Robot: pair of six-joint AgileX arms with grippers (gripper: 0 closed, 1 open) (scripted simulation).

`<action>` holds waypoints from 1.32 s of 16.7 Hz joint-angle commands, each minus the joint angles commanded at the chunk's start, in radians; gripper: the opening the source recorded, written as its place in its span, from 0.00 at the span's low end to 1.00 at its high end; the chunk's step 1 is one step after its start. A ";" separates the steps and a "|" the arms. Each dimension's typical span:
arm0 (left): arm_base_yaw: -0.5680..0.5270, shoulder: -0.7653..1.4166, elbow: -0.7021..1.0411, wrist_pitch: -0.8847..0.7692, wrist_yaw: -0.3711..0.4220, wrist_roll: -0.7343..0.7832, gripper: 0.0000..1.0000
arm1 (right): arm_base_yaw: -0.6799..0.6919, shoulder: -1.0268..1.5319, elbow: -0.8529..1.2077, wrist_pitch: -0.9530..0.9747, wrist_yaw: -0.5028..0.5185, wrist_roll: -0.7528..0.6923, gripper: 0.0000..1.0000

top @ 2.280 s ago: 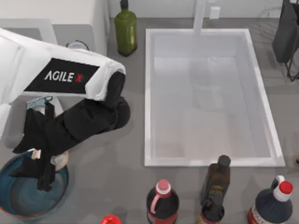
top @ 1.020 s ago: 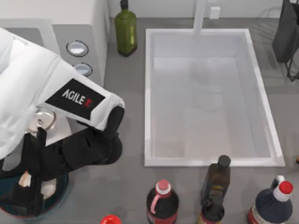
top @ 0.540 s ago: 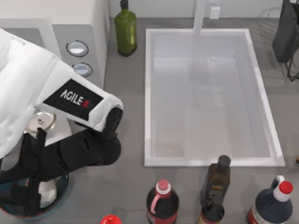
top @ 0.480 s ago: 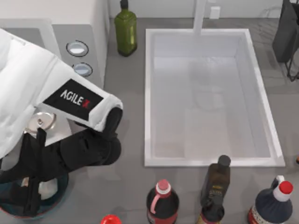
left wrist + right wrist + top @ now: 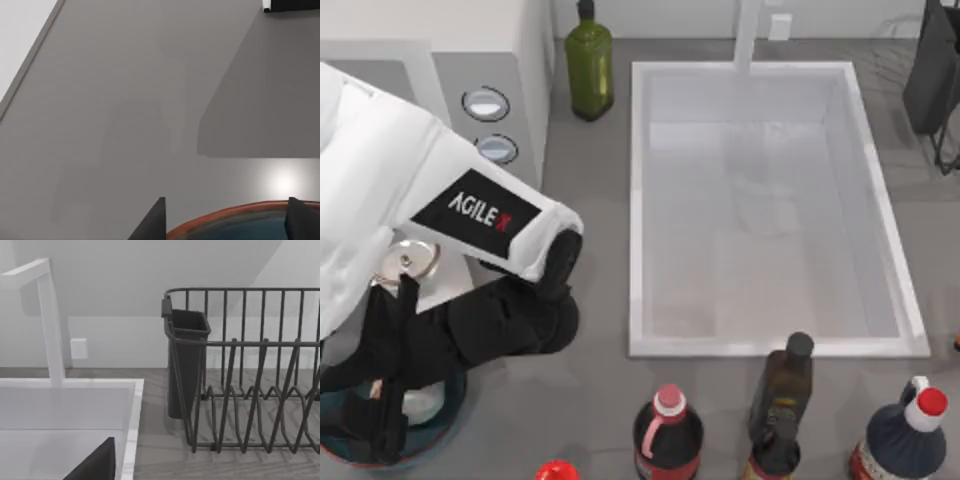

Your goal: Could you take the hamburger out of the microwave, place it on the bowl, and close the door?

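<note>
The dark teal bowl (image 5: 438,432) with its reddish rim (image 5: 225,228) sits at the table's front left corner. A whitish hamburger (image 5: 420,405) lies in it, beside the black fingers of my left gripper (image 5: 380,428). In the left wrist view my left gripper (image 5: 227,222) is open, its fingertips (image 5: 156,222) set wide apart over the bowl's rim with nothing between them. The white microwave (image 5: 485,60) stands at the back left, showing two round dials (image 5: 485,103). My left arm hides its door. In the right wrist view, one dark finger (image 5: 95,465) of the right gripper shows over the sink's edge.
A silver scale pan (image 5: 410,260) sits just behind the bowl under my left arm. A white sink (image 5: 770,200) fills the middle right. A green bottle (image 5: 588,65) stands beside the microwave, and several bottles (image 5: 668,430) line the front edge. A dark dish rack (image 5: 240,375) is at the back right.
My left arm has swung forward and to the left, uncovering the microwave dials, and has come down over the bowl. In the last half second it has barely moved.
</note>
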 joint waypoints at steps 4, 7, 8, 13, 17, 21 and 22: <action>0.000 0.000 0.000 0.000 0.000 0.000 0.98 | 0.000 0.000 0.000 0.000 0.000 0.000 1.00; 0.000 0.000 0.000 0.000 0.000 0.000 1.00 | 0.000 0.000 0.000 0.000 0.000 0.000 1.00; 0.000 0.000 0.000 0.000 0.000 0.000 1.00 | 0.000 0.000 0.000 0.000 0.000 0.000 1.00; -0.029 -0.039 0.010 -0.045 0.009 0.002 1.00 | 0.000 0.000 0.000 0.000 0.000 0.000 1.00; -0.028 -0.096 -0.012 -0.011 0.033 0.042 1.00 | 0.000 0.000 0.000 0.000 0.000 0.000 1.00; -0.011 -0.309 -0.107 0.131 0.127 0.199 1.00 | 0.000 0.000 0.000 0.000 0.000 0.000 1.00; -0.003 -0.385 -0.142 0.181 0.159 0.256 1.00 | 0.000 0.000 0.000 0.000 0.000 0.000 1.00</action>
